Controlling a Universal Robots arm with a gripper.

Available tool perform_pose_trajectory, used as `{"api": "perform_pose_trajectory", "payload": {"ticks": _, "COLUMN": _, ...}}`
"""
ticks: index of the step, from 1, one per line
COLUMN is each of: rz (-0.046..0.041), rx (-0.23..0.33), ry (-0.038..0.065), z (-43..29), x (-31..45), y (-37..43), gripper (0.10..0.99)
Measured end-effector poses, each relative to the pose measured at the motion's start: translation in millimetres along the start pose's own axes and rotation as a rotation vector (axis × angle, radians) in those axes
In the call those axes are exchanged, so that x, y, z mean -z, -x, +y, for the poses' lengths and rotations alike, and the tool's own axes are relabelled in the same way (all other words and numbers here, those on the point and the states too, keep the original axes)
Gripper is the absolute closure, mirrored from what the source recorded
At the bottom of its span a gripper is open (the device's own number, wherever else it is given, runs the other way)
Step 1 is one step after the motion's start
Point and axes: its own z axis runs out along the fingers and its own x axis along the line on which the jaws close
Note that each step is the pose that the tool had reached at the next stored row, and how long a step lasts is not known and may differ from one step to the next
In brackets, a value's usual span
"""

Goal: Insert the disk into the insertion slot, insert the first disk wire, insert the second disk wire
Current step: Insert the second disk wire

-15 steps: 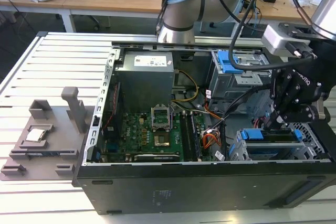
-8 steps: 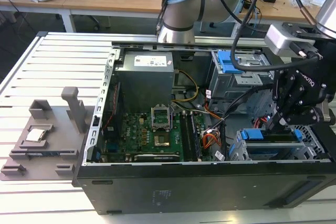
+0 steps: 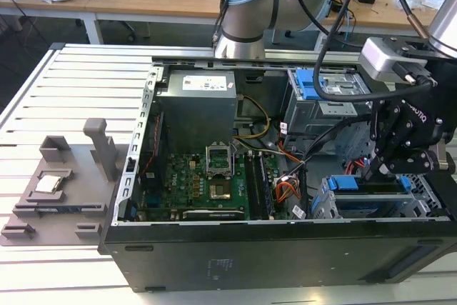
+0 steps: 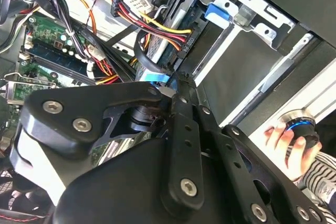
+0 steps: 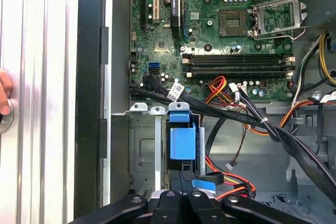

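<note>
The silver hard drive in its bright blue plastic carrier bracket (image 5: pixel 182 141) sits inside the low grey perforated sheet-metal drive cage (image 5: pixel 140 153), in the corner of the open black computer case (image 3: pixel 214 262) towards the exterior view's right. The black gripper (image 3: pixel 377 171) hangs directly over the drive's middle with its jaws drawn close together (whether anything is pinched between them cannot be told). Just beside its tips lies a flat blue cable end (image 5: pixel 203 183), and a black plug on red, yellow and black wires (image 4: pixel 178 35) hangs near. Beyond these lie the green motherboard (image 3: pixel 207 183) and a taller grey bay with a blue ribbed latch (image 3: pixel 308 83). A person's hand (image 4: pixel 283 141) grips a black knob with a blue ring (image 4: pixel 300 124) at the edge of the slotted metal bench (image 3: pixel 36 105).
</note>
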Motion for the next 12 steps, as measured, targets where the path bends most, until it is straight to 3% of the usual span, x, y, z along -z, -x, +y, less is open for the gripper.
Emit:
{"api": "perform_pose_trajectory", "payload": {"ticks": 2, "rz": 0.0, "rx": 0.0, "ry": 0.0, "z": 0.0, "x": -0.1, "y": 0.0, "gripper": 0.973}}
{"api": "perform_pose_trajectory", "payload": {"ticks": 3, "rz": 0.0001, "rx": 0.0, "ry": 0.0, "z": 0.0, "x": 0.0, "y": 0.0, "gripper": 0.91}}
{"api": "perform_pose_trajectory", "payload": {"ticks": 7, "rz": 0.002, "rx": 0.0, "ry": 0.0, "z": 0.8, "x": 9.8, "y": -0.9, "gripper": 0.91}}
{"api": "perform_pose_trajectory", "payload": {"ticks": 12, "rz": 0.0021, "rx": 0.0, "ry": 0.0, "z": 0.9, "x": 10.0, "y": -0.9, "gripper": 0.898}}
